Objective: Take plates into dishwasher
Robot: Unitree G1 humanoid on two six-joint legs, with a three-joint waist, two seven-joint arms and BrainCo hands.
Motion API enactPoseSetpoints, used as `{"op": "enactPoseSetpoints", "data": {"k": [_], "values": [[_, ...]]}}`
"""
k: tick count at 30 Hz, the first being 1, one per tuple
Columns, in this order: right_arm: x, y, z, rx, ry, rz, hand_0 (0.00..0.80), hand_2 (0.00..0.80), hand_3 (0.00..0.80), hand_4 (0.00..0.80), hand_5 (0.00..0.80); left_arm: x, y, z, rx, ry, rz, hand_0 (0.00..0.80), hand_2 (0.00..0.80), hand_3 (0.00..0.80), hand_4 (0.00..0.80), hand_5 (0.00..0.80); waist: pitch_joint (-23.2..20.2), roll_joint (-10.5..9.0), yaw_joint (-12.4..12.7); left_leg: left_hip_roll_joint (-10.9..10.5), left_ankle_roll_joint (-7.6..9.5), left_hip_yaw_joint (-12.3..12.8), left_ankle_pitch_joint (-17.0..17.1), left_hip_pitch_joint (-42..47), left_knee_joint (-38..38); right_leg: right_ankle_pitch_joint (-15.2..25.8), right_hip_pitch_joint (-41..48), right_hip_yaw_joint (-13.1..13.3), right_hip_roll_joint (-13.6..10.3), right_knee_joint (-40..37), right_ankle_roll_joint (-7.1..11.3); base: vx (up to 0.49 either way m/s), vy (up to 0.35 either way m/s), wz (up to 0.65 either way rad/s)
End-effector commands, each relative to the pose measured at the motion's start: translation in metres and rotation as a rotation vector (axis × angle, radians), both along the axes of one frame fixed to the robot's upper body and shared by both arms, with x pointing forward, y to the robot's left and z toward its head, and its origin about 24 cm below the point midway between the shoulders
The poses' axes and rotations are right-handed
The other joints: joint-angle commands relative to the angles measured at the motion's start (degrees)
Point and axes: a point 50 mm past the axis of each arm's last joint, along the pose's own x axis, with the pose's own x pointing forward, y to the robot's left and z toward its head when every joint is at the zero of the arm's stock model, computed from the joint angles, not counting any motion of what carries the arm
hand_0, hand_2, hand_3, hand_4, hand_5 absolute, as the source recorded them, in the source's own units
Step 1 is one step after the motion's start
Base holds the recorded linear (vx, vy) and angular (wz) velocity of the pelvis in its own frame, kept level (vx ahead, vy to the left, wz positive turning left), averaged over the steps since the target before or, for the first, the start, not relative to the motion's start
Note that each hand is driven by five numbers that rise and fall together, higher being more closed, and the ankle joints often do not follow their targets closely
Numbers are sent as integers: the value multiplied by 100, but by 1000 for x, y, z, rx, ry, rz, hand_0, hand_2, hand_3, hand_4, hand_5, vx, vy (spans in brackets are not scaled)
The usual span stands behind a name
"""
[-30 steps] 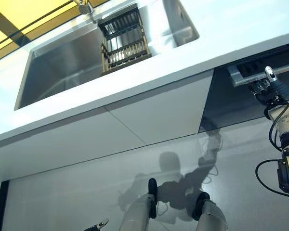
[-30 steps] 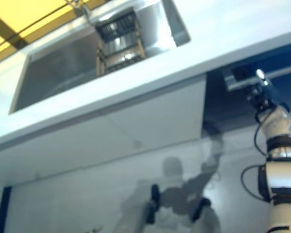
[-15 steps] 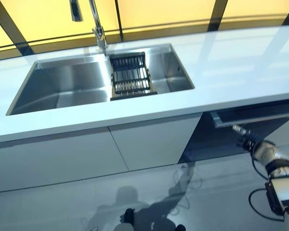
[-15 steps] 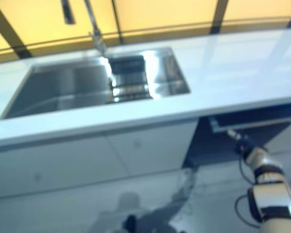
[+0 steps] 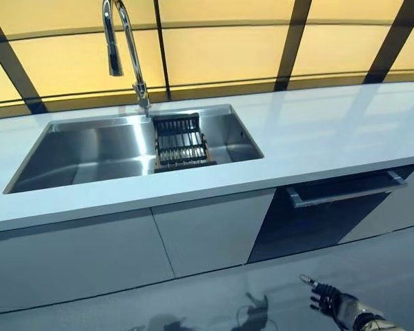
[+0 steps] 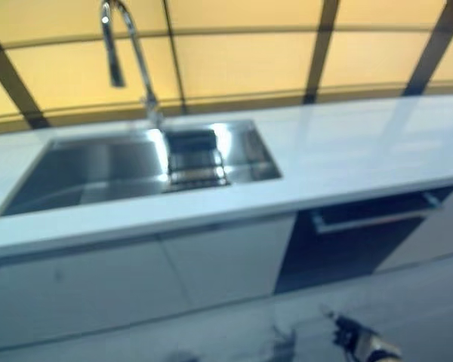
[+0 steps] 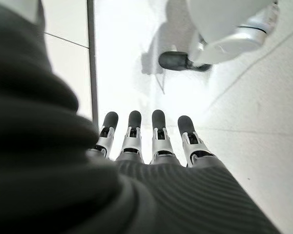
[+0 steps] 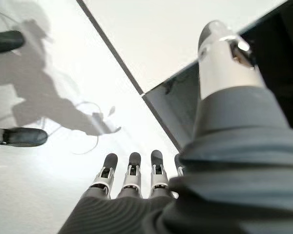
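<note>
Plates show in no view; the dishwasher [image 5: 334,214], dark-fronted, sits right of centre under the counter [image 5: 317,131]. At upper left you see the sink [image 5: 96,148] with its rack [image 5: 181,141]. Only its wrist view shows your left hand [image 7: 151,141], fingers straight, empty. Your right hand [image 5: 331,302], lower right, is likewise straight-fingered and empty, now down off the dishwasher's handle [image 5: 345,194].

sink [image 5: 76,148]: brushed steel, satin | faucet [image 5: 123,41]: polished chrome | countertop [image 5: 317,131]: smooth glossy white (reflective) | dishwasher front [image 5: 324,221]: dark, glossy | floor [image 5: 214,303]: shiny
</note>
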Motion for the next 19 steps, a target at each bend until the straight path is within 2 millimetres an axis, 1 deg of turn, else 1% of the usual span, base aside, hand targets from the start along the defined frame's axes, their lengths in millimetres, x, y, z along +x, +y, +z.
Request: {"op": "enactPoseSetpoints", "data": {"k": [1,2,3,5,6,7,9,10,11,12,14,15,19], "values": [[1,6,-3,8,-5,37,0,0,0,0,0,-2,-3,-2,19,66,-7,0,0,0,0,0,-127,-8,55,39,117,225,-371,179,17,-186,54,135,-104,7,97,27,56,-4],[-12,18,-12,48,26,36,0,0,0,0,0,-2,-8,-4,-3,69,-8,0,0,0,0,0,-163,-18,47,38,124,223,-395,206,17,-188,70,118,-109,7,107,26,47,-2],[-19,25,-17,80,41,7,0,0,0,0,0,-2,-11,-5,-13,71,-12,0,0,0,0,0,-184,-25,43,30,132,215,-418,219,17,-202,90,100,-109,7,111,33,56,-1],[-32,40,-26,106,81,14,0,0,0,0,0,-3,-18,-7,-42,75,-10,0,0,0,0,0,-210,-39,23,18,143,211,-445,240,17,-209,117,75,-110,7,121,12,18,0],[-36,44,-28,126,95,6,0,0,0,0,0,-3,-21,-7,-55,79,-12,0,0,0,0,0,-219,-41,18,14,149,212,-453,246,17,-215,124,70,-111,7,122,15,34,0],[-47,54,-34,151,136,21,0,0,0,0,0,-4,-29,-10,-76,85,-18,0,0,0,0,0,-234,-43,1,4,162,196,-477,258,17,-223,132,70,-112,7,129,0,0,0],[-54,60,-37,170,161,31,0,0,0,0,0,-5,-34,-11,-88,94,-28,0,0,0,0,0,-241,-46,-10,1,172,202,-488,274,17,-222,141,67,-118,7,138,0,0,0],[-64,70,-41,212,193,-10,0,0,0,0,0,-8,-42,-13,-108,117,-60,0,0,0,0,0,-260,-44,-30,-8,187,202,-504,283,17,-220,140,77,-124,7,155,0,0,0],[-69,74,-43,217,220,-5,0,0,0,0,0,-8,-47,-15,-113,124,-79,0,0,0,0,0,-270,-43,-46,-11,192,205,-516,292,17,-218,140,90,-125,7,168,0,0,0],[-69,74,-43,217,220,-5,0,0,0,0,0,-8,-47,-15,-113,124,-79,0,0,0,0,0,-270,-43,-45,-11,192,206,-516,292,17,-218,140,91,-125,7,168,0,0,0],[-80,83,-47,221,279,59,0,0,0,0,0,-8,-60,-17,-135,146,-159,0,0,0,0,0,-298,-38,-79,-8,203,229,-527,297,17,-211,134,98,-136,7,193,0,0,0],[-82,86,-48,238,288,55,0,0,0,0,0,-7,-63,-18,-133,146,-176,0,0,0,0,0,-298,-34,-82,-6,205,229,-526,300,17,-207,134,100,-136,7,199,0,0,0],[-83,88,-48,241,291,77,0,0,0,0,0,-5,-62,-17,-109,131,-166,0,0,0,0,0,-294,-44,-86,-7,208,248,-549,337,17,-221,167,86,-133,7,220,0,0,0]]}}
